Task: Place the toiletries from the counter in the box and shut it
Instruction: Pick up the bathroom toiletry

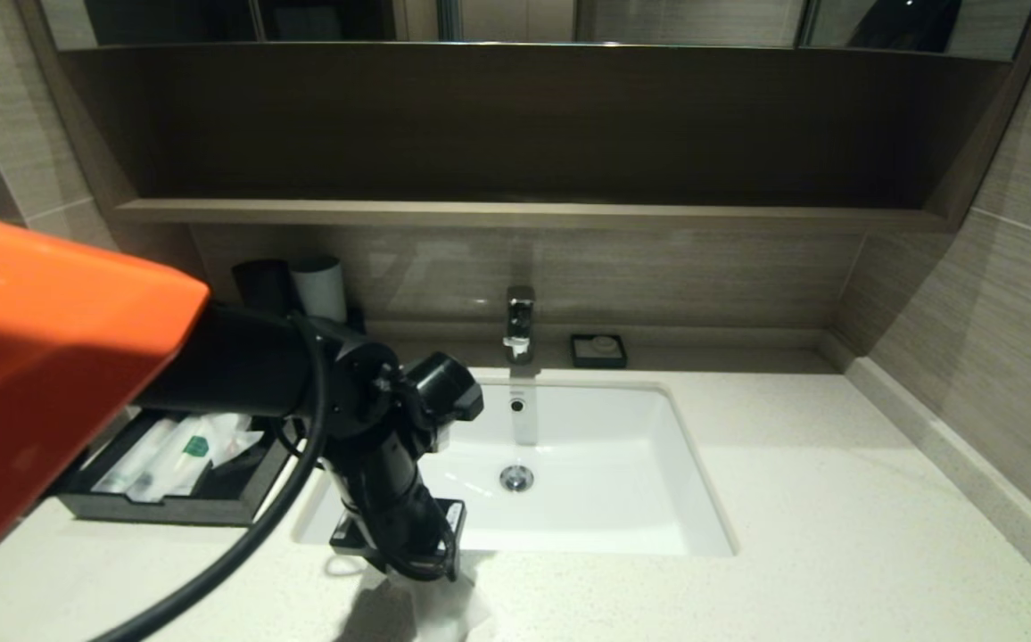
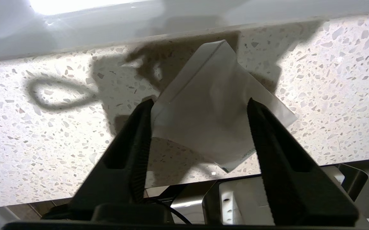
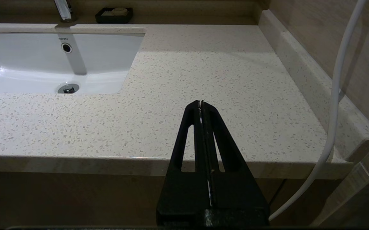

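Note:
A small flat clear packet [image 2: 210, 105] with white contents lies on the speckled counter [image 1: 837, 499] near its front edge, before the basin. My left gripper [image 2: 200, 101] points down over it, open, one fingertip at each side of the packet, whose near edge curls up off the stone. In the head view the wrist hides the fingers and only part of the packet [image 1: 449, 611] shows. The black box [image 1: 159, 510] at the left stands open, holding a packet with a green label [image 1: 194, 446] and other clear packets. My right gripper [image 3: 201, 103] is shut and empty, off the counter's front edge.
A white basin [image 1: 587, 464] with a tap [image 1: 520, 323] sits mid-counter. A small black soap dish [image 1: 598, 350] is behind it. A dark cup [image 1: 266, 283] and a white cup [image 1: 319, 285] stand behind the box. A raised ledge and wall bound the right side.

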Robot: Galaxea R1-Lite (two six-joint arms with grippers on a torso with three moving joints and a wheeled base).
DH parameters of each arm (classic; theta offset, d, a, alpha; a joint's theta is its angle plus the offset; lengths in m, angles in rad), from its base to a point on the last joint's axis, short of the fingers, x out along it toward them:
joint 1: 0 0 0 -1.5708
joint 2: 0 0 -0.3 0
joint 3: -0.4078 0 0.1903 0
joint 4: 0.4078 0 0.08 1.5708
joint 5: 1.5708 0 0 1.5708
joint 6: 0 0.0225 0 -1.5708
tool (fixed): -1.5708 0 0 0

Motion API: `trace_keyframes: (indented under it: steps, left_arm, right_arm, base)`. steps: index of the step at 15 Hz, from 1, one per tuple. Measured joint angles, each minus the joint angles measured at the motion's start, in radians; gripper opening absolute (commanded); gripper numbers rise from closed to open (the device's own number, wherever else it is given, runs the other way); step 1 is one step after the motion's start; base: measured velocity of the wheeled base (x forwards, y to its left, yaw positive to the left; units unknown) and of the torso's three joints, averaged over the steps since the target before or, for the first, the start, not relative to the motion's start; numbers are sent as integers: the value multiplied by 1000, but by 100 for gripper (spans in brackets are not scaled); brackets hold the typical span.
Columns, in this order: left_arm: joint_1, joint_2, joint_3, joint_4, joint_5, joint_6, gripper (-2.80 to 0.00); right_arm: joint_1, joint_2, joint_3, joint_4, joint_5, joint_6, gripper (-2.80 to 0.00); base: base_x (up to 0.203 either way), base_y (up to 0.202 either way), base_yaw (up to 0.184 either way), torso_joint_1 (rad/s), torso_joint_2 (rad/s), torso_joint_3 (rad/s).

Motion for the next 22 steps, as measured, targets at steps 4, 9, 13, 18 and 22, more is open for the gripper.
trace_keyframes:
  steps: [4,9,13,18,22]
  left_arm:
    - [0,2,1,0,1,0,-280]
    - [-1,-6,0,-1,12,-1,-280]
    - [-1,-25,-1,-13,52,-20,-280]
    - [4,-127,-8,-17,78,-57,-280]
    - [91,-223,-7,-29,173,-94,-280]
  right_arm:
    - [0,0,0,0,0,1,-280]
    - [0,0,0,0,0,0,-280]
    - [0,0,0,0,0,0,-280]
    - [0,0,0,0,0,1,-280]
    - [0,0,0,0,-1,0,-280]
  base:
    - [0,0,0,0,0,0]
    - [0,0,0,0,0,0]
    - [0,0,0,0,0,0]
    - [0,0,0,0,0,0]
    - [0,0,0,0,0,0]
